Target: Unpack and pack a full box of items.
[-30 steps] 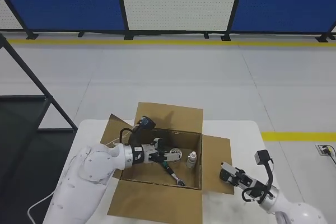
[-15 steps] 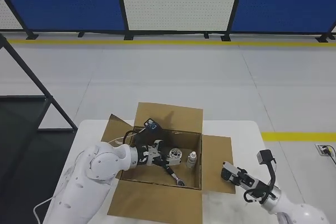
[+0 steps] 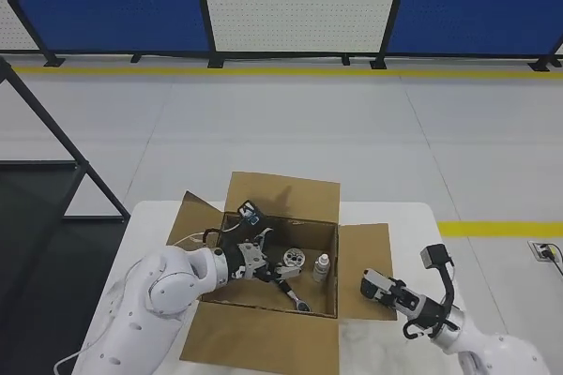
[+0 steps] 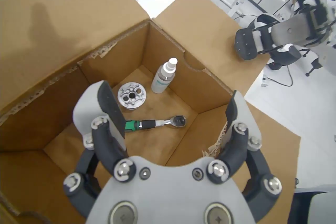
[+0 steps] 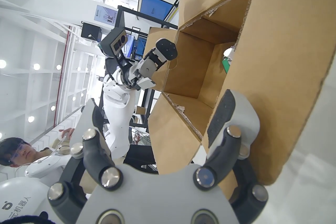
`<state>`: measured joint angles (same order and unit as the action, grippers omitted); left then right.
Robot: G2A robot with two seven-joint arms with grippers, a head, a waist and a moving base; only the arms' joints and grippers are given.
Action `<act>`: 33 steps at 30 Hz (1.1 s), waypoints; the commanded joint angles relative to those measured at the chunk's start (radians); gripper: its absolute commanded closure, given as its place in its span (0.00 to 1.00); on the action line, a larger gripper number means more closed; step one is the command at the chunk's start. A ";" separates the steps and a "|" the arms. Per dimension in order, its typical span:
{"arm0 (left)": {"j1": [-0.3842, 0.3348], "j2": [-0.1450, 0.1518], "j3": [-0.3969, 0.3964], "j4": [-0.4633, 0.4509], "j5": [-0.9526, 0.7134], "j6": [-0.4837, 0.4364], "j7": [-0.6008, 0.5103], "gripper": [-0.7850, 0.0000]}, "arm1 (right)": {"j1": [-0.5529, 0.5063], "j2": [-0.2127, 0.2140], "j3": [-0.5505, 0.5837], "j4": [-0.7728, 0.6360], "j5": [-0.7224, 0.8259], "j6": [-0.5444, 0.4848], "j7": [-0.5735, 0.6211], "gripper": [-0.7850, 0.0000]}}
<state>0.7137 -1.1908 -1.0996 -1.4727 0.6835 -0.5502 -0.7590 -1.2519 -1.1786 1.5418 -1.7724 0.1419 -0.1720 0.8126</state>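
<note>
I see left hand [image 4: 170,93] spread above box [image 3: 281,192] | ratchet [image 4: 157,123], spray bottle [image 4: 164,76], metal disc [image 4: 131,97] on box floor | right hand [image 5: 158,101] spread beside right flap [image 3: 361,267]

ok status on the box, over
Left gripper open, empty, over the box. Right gripper open at a side flap. Ratchet, spray bottle, metal disc on box floor. Nothing blocking.

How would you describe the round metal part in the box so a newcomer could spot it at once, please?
Look into the open cardboard box. On its floor the metal disc lies beside the upright spray bottle. It alone is round and silvery, with holes ringing a dark centre; the bottle is white-capped, the ratchet wrench long and green-handled.
</note>
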 commanded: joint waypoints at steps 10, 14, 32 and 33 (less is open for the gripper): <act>-0.066 -0.022 0.136 0.085 0.242 -0.015 0.077 0.00 | -0.040 0.011 0.044 0.008 0.065 -0.055 0.001 0.00; -0.094 -0.036 0.164 0.115 0.234 0.010 0.117 0.00 | -0.062 0.015 0.056 0.000 0.080 -0.076 0.012 0.00; 0.272 0.036 -0.247 -0.218 0.042 0.029 0.399 0.00 | 0.114 0.018 -0.122 -0.064 -0.081 0.049 0.074 0.00; 0.272 0.036 -0.247 -0.218 0.042 0.029 0.399 0.00 | 0.114 0.018 -0.122 -0.064 -0.081 0.049 0.074 0.00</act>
<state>0.9880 -1.1548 -1.3500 -1.6941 0.7223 -0.5217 -0.3584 -1.1344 -1.1603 1.4179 -1.8358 0.0600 -0.1125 0.8858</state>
